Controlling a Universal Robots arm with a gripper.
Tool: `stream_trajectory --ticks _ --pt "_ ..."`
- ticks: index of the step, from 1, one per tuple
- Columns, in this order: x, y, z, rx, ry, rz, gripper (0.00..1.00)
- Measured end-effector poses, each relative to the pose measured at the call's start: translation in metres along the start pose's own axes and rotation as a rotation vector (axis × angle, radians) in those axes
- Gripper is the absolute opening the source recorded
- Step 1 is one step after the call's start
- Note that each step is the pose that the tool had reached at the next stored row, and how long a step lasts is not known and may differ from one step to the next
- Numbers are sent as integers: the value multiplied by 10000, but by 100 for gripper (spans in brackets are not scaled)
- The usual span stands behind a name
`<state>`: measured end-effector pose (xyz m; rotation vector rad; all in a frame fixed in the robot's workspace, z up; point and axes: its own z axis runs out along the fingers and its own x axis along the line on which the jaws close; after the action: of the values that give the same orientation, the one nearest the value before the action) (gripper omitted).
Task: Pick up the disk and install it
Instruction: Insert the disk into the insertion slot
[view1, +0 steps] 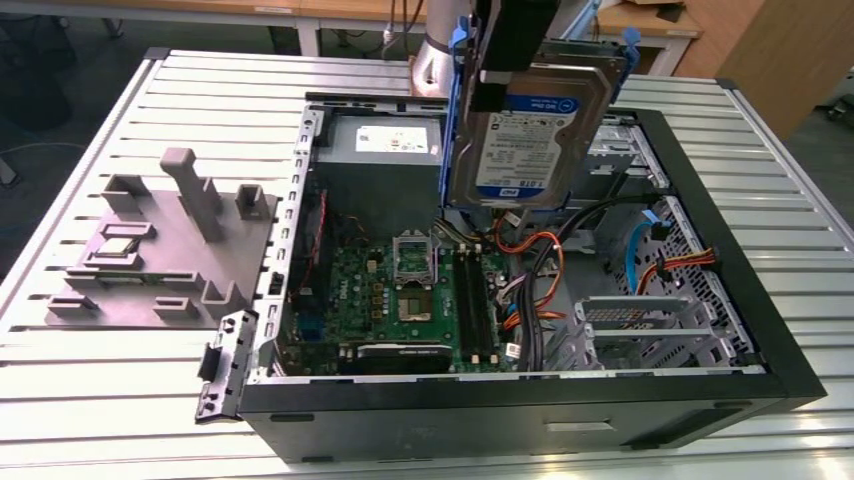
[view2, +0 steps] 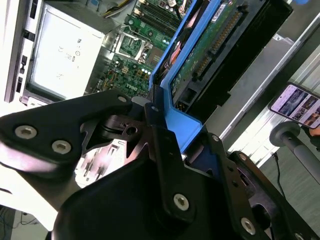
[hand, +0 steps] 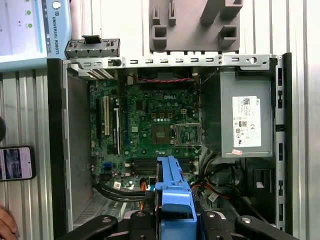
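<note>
The disk, a grey hard drive with a blue-and-white label in a blue carrier bracket, hangs upright above the back of the open computer case. My gripper is shut on the top of the carrier. In the second wrist view the black fingers clamp the blue bracket, and the disk's green circuit side faces the camera. In the first wrist view the blue carrier edge juts out from my gripper over the motherboard.
Inside the case lie the green motherboard, a grey power-supply box, orange and black cables and a metal drive cage. A grey fixture block stands on the slatted table. A hand holds a phone beside the case.
</note>
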<state>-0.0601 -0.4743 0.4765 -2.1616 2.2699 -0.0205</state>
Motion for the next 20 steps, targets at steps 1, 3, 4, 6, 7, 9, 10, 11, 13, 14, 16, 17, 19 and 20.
stream_trajectory --ticks 1,3,4,6,7,9,10,11,13,14,16,17,19,20 --pt "0 0 0 0 0 0 37" --pt "1 -1 -1 -1 2 -2 37" --pt "2 -1 0 0 1 -2 37" --pt "2 -1 0 0 0 -2 37" --pt "2 -2 0 0 0 -2 37" --pt "2 -19 1 0 -1 -3 37" --pt "1 -38 1 0 0 -2 37" --pt "0 -59 1 -2 1 -2 37" --pt "-1 -92 3 -3 -1 -2 37" --pt "-2 -97 3 -4 0 -2 37" --pt "2 -98 4 -4 2 -1 37" --pt "11 -100 5 -4 2 -2 37" --pt "49 -101 8 -4 2 -2 37" --pt "74 -102 8 -3 4 -1 37"
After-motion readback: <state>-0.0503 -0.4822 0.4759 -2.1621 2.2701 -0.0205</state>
